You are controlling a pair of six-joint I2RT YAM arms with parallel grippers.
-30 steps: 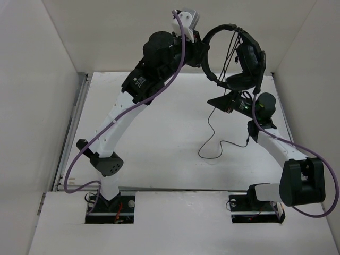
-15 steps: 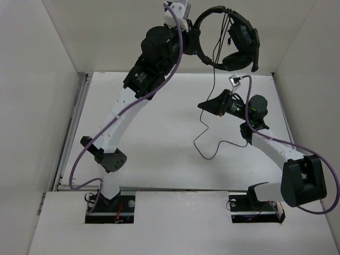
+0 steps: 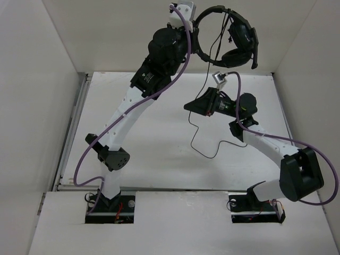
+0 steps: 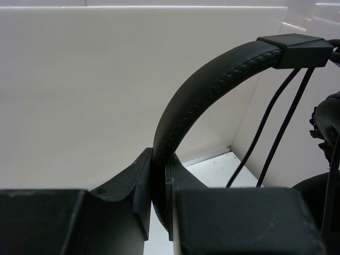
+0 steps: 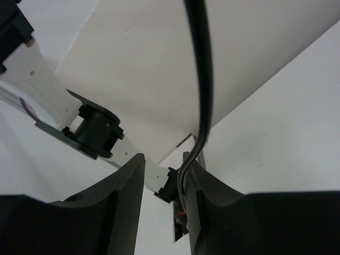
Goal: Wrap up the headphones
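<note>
The left claw (image 3: 194, 33) is lifted high at the 12 o'clock end of the scene, in front of the back wall (image 3: 106, 32), and it is pinching the headphones (image 3: 244, 38) by the headband (image 4: 212, 79). In the left wrist view its two fingers (image 4: 139, 186) are pressed onto the stitched band from both sides, near the band's lower end. The band curves up from there toward 1 o'clock. The whole headset hangs in the air, off the tabletop (image 3: 159, 122). The earcups (image 3: 236, 56) dangle at about 3 o'clock from the left claw. Two strands of thin black cable (image 4: 276, 122) drop down inside the arc of the headband.

The right claw (image 3: 187, 106) sits lower, at about 7 o'clock from the earcups, pointing toward 9 o'clock. Its fingers are spread. In the right wrist view the cable (image 5: 204, 79) comes down from 12 o'clock and runs through the gap. There it lies against the inner face of the finger (image 5: 196, 186) on the 3 o'clock side and is apart from the other finger. It is not squeezed. Part of the left arm (image 5: 95, 133) shows beyond the fingers at 9 o'clock.

Below the right claw, at 6 o'clock from it, the rest of the cable (image 3: 191, 141) reaches the tabletop and lies there in a loose loop. That loop bends back toward 3 o'clock. Its end cannot be made out.
</note>
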